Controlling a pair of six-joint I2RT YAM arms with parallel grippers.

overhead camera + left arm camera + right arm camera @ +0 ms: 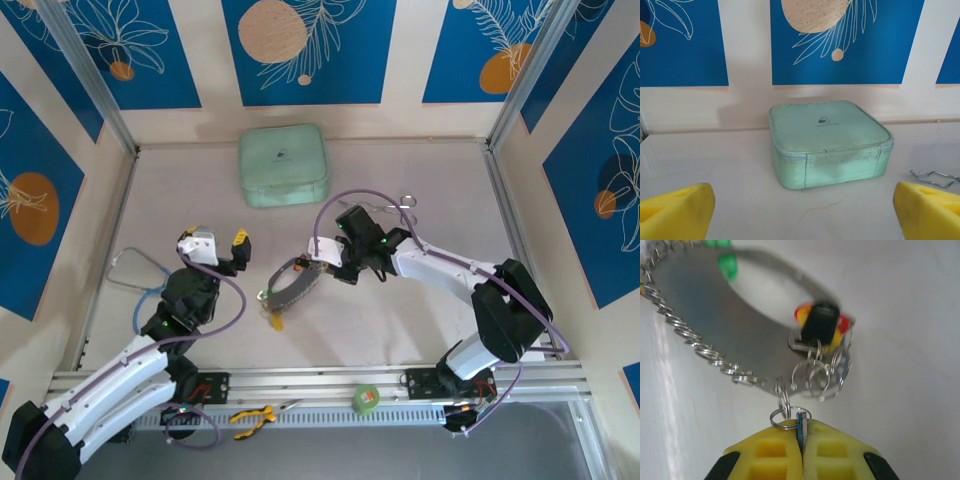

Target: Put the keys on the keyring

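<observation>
Right fingers point(770, 457) clamp blue key point(800, 426), wrist close-up; keyring point(297, 287) overhead.

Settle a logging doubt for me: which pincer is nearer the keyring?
Right. The right pincer is shut on a blue-tagged key linked to the keyring's edge. The left pincer is open, off to the keyring's left and apart from it.

Right claw point(801, 444) pinching blue key point(800, 425), ring-linked to keyring point(705, 305).
</observation>
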